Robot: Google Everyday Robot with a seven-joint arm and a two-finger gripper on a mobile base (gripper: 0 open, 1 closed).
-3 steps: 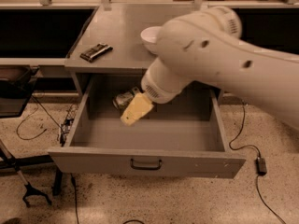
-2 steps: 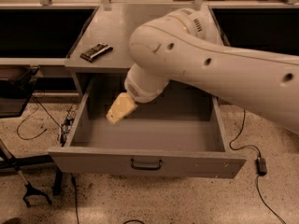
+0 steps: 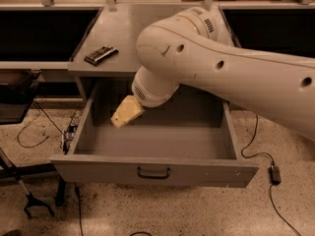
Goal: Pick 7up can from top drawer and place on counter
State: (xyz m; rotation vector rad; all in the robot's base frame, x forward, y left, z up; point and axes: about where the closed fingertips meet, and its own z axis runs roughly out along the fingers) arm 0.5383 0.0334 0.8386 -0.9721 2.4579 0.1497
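Smooth off-white plastic shell on arm (image 3: 221,68), slight sheen, small dark round holes. Pale yellow end effector (image 3: 127,113), matt, rubbery-looking skin; hangs over left part of open top drawer (image 3: 98,167). Drawer panels: matt grey, flat, smooth, painted look. Dark handle (image 3: 153,172) on near front panel, faint gloss. Matt grey table (image 3: 128,31), smooth top. On table's left near part, flat dark object (image 3: 101,55): glossy black with lighter glints. Speckled floor (image 3: 197,210), stone-like, dull shine. Right, small box (image 3: 274,174) on cable: black, matt.
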